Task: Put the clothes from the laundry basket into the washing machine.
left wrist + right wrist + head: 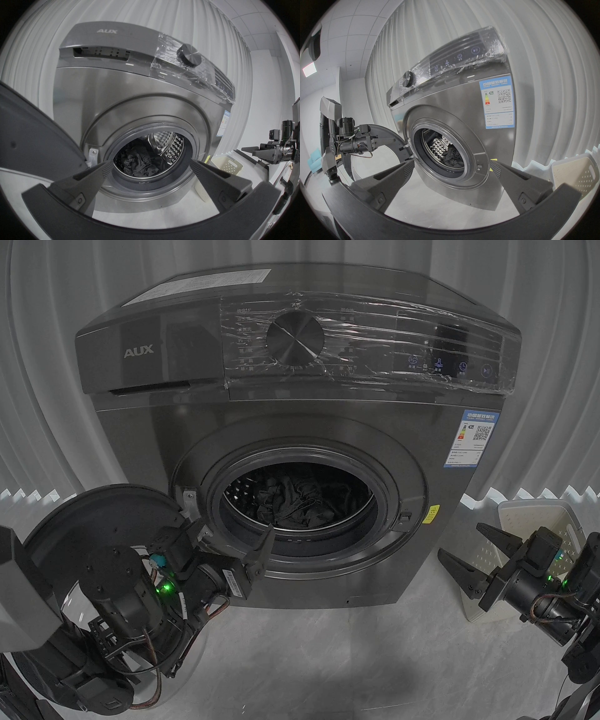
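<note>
The grey washing machine (pixel 300 409) stands in front of me with its round door (pixel 94 515) swung open to the left. Dark clothes (pixel 300 499) lie in a heap inside the drum, as the left wrist view (pixel 137 161) and right wrist view (pixel 453 156) also show. My left gripper (pixel 228 540) hovers open just below and left of the drum opening, holding nothing. The right gripper (pixel 459 540) hangs open and empty at the machine's lower right, in front of the white laundry basket (pixel 537 515). My right arm partly hides the basket's inside.
The basket (pixel 575 175) stands on the floor against the machine's right side. Pale curtains hang behind and beside the machine. Bare grey floor (pixel 350 659) stretches between the arms in front of the machine. The open door takes up the space at the lower left.
</note>
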Available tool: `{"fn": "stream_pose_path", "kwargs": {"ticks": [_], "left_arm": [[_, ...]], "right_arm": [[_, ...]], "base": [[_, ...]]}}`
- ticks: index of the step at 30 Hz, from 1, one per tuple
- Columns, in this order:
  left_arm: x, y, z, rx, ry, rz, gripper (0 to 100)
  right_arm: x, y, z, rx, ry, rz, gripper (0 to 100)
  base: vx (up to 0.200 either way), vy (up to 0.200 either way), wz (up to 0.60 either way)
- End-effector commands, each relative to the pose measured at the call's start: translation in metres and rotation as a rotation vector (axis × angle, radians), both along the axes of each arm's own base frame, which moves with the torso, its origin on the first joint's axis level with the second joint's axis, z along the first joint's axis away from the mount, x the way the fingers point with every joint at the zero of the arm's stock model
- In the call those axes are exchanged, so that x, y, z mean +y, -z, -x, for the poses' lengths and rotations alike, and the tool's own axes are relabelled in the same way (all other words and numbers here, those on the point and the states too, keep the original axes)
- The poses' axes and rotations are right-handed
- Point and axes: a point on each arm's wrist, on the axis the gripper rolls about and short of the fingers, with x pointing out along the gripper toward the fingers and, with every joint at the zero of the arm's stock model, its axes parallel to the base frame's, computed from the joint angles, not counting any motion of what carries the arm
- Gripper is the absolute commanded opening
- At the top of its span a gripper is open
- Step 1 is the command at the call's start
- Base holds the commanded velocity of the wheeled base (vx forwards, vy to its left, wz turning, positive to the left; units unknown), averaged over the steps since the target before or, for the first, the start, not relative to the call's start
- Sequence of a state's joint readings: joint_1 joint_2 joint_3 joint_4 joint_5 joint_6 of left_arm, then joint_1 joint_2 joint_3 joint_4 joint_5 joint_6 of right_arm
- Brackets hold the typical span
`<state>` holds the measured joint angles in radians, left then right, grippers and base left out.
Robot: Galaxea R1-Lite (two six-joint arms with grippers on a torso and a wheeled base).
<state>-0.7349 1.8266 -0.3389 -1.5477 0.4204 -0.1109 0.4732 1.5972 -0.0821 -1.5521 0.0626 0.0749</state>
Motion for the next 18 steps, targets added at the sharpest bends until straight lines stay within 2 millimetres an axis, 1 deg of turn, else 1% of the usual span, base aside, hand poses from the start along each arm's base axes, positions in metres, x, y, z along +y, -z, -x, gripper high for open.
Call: {"fn": "stream_pose_path", "kwargs": {"ticks": [1, 11, 18], "left_arm": [[0.006, -0.007, 0.007, -0.017, 0.000, 0.011, 100], [0.021, -0.013, 0.024, -0.029, -0.001, 0.005, 100], [0.037, -0.026, 0.039, -0.066, -0.008, 0.036, 100]], "right_arm": [[-0.003, -0.003, 0.005, -0.013, 0.000, -0.007, 100], [-0.012, -0.007, 0.020, -0.039, 0.007, -0.018, 100], [-0.020, -0.011, 0.027, -0.064, 0.031, -0.027, 100]], "base": [[-0.200, 0.000, 0.00], [-0.200, 0.000, 0.00], [-0.200, 0.000, 0.00]]}}
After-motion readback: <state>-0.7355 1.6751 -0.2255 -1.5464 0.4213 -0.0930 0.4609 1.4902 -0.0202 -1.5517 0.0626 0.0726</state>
